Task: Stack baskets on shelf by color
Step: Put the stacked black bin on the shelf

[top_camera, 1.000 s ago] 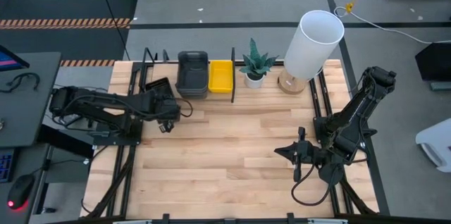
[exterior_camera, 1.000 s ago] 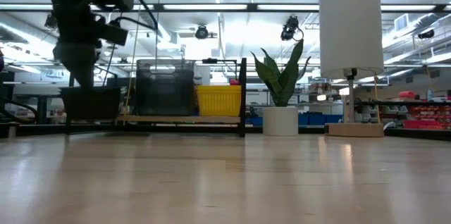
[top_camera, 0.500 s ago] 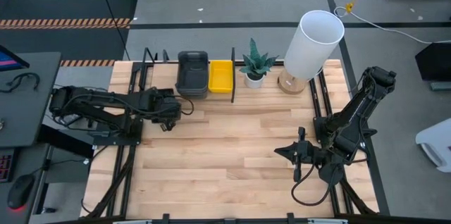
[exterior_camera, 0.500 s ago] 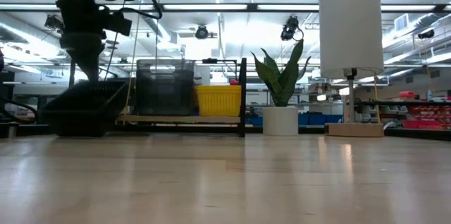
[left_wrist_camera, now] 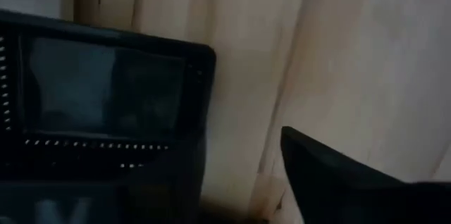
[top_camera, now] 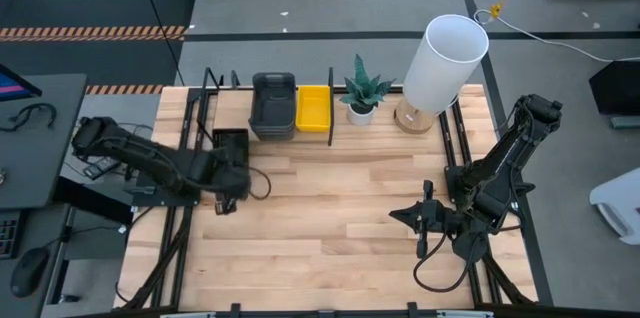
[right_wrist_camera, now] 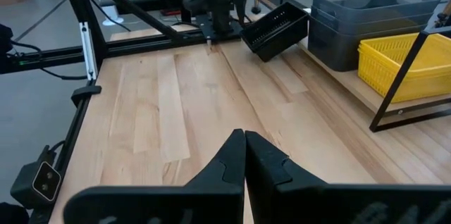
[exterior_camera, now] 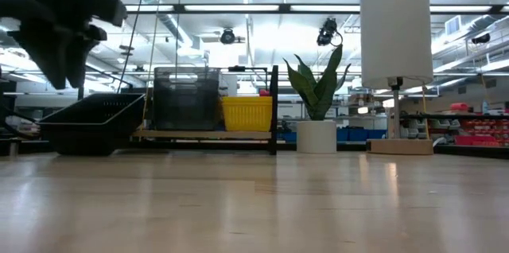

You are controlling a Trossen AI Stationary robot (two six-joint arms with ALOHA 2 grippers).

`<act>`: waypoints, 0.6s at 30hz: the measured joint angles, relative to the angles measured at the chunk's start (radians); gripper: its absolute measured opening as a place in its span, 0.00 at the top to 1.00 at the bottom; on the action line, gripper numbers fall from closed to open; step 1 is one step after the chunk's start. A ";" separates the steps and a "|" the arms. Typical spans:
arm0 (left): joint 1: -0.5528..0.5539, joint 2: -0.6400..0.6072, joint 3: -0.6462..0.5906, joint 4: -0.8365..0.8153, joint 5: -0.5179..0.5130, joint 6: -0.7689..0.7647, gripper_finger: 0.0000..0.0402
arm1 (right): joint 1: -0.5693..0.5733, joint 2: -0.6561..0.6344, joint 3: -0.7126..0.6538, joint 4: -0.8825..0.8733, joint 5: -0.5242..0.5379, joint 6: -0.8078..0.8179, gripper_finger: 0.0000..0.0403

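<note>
A black perforated basket [top_camera: 231, 146] [exterior_camera: 91, 126] [right_wrist_camera: 276, 30] stands tilted at the left end of the shelf [exterior_camera: 207, 134], its lower edge down and its higher side toward the grey stack. My left gripper [top_camera: 228, 180] [exterior_camera: 62, 74] [left_wrist_camera: 239, 182] is open and hangs above its near end, close to the rim. Bare wood shows between its fingers in the left wrist view. Stacked grey baskets [top_camera: 273, 106] [right_wrist_camera: 366, 23] and a yellow basket [top_camera: 313, 108] [right_wrist_camera: 405, 62] sit on the shelf. My right gripper [top_camera: 420, 220] [right_wrist_camera: 244, 146] waits shut over the table's near right.
A potted plant [top_camera: 361, 98] and a tall white lamp [top_camera: 440, 63] stand at the far edge, right of the shelf. A black upright bar [exterior_camera: 274, 110] closes the shelf beside the yellow basket. Bare tabletop [top_camera: 330, 208] spreads between the two arms.
My left gripper let go of the black basket by the shelf's left end. It then drew back up and toward the near edge. It now hangs close to the basket. The basket stays tilted where it was lowered. The right arm kept still.
</note>
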 joint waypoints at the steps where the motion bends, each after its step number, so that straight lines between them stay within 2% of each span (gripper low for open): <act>1: -0.022 0.011 0.000 0.000 -0.011 -0.010 0.50 | 0.000 0.000 0.000 0.000 0.000 0.000 0.99; 4: -0.068 0.071 0.000 -0.010 -0.054 -0.052 0.42 | 0.000 0.000 0.000 0.001 0.000 0.000 0.99; 7: -0.099 0.156 0.000 -0.025 -0.079 -0.048 0.39 | 0.000 0.000 0.000 0.008 0.000 -0.001 0.99; 12: -0.103 0.288 0.019 -0.056 -0.084 -0.007 0.41 | 0.000 0.000 0.000 0.015 0.000 -0.001 0.99; 18: -0.054 0.373 0.024 -0.054 -0.106 0.032 0.45 | 0.000 0.000 0.000 0.016 0.000 -0.002 0.99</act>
